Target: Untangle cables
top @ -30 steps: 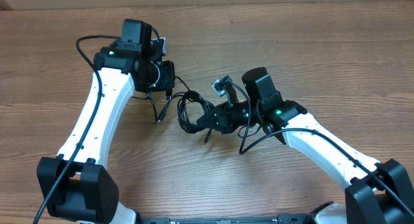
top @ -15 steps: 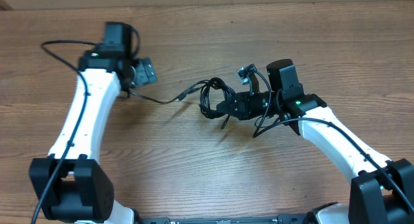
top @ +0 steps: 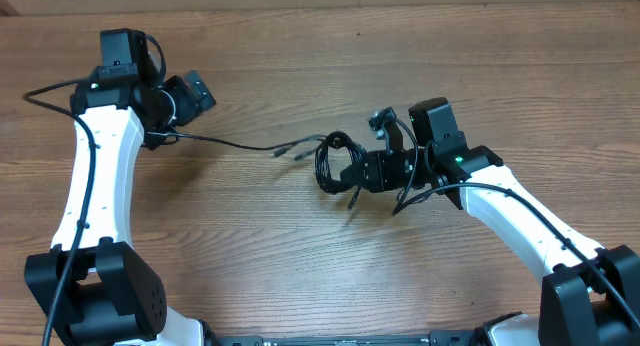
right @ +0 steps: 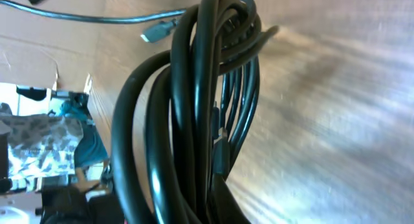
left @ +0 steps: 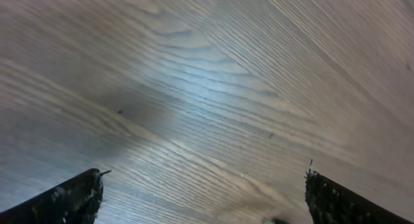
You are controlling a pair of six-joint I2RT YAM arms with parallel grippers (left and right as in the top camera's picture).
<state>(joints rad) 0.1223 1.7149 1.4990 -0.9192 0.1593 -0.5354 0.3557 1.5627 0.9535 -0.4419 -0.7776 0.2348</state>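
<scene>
A bundle of black cables [top: 333, 162] hangs in loops at the middle of the table, and my right gripper [top: 354, 172] is shut on its right side. In the right wrist view the loops [right: 194, 107] fill the frame and hide my fingers. One thin cable [top: 225, 142] is stretched out in the air to the left of the bundle, with the plugs of other loose ends close to the loops. One of those plugs shows at the top of the right wrist view. My left gripper [top: 200, 92] stands open at the far left, above the cable's left end. Only bare wood shows between its fingers [left: 77, 195].
The wooden table [top: 300, 266] runs across the whole view. The left arm's own thick black wire [top: 50, 90] loops out past its elbow at the far left. The right arm's wire [top: 405, 200] hangs just right of the bundle.
My left gripper has opened, let go of the single cable and swung left and away. That cable now hangs stretched in the air between the bundle and my left gripper. The right gripper carried the bundle slightly right.
</scene>
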